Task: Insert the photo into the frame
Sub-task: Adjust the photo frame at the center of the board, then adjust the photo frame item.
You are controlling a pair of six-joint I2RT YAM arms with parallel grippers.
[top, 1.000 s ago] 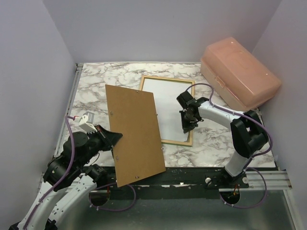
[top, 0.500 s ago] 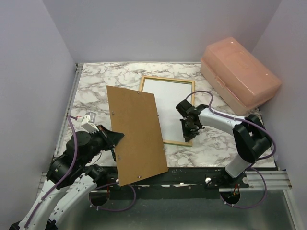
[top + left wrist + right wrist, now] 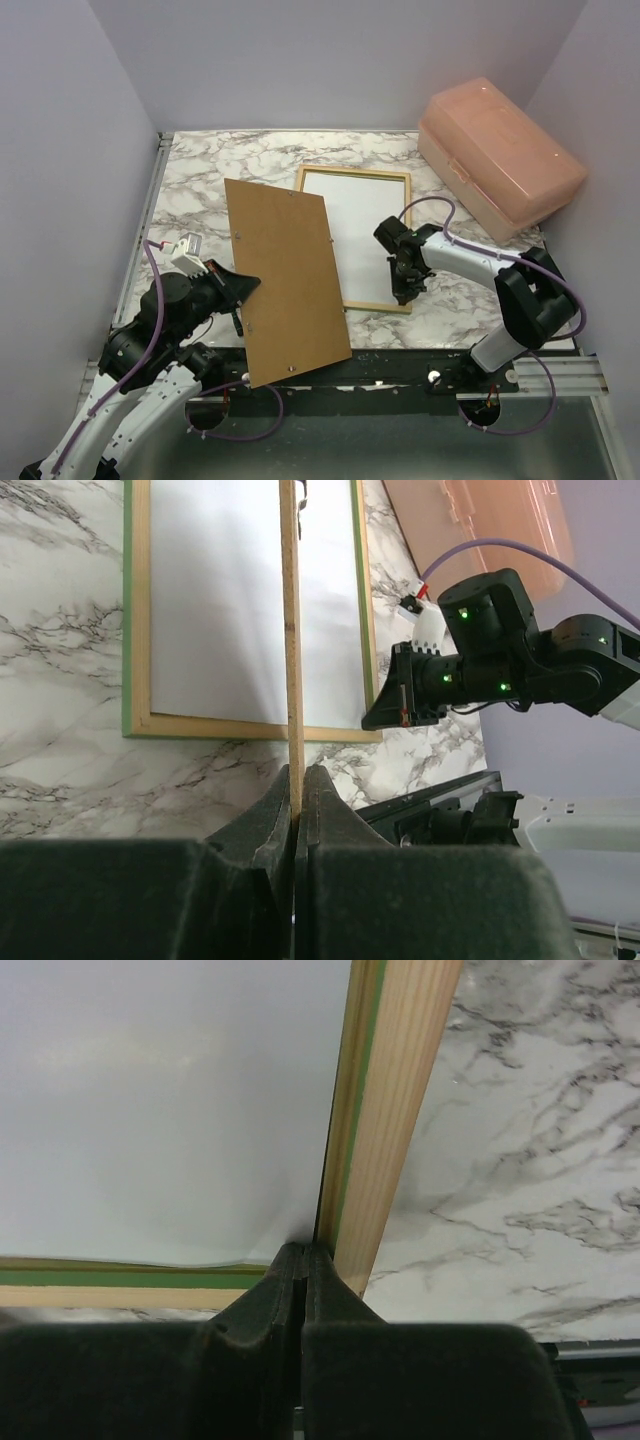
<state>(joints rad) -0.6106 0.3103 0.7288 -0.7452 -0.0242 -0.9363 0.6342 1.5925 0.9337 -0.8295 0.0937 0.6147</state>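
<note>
Seating the photo (image 3: 360, 225) looks like the current step: it lies white side up inside the frame (image 3: 353, 172), centre of the top view on the worktop (image 3: 200, 170). The right hand (image 3: 403, 292), pressed together, pokes at the lower-right corner. The left hand (image 3: 242, 290) pinches the board (image 3: 290, 280); laying it flat comes next.

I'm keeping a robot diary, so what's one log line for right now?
left gripper shut on backing board | right gripper shut, tip at frame corner | photo white side up inside frame
</note>
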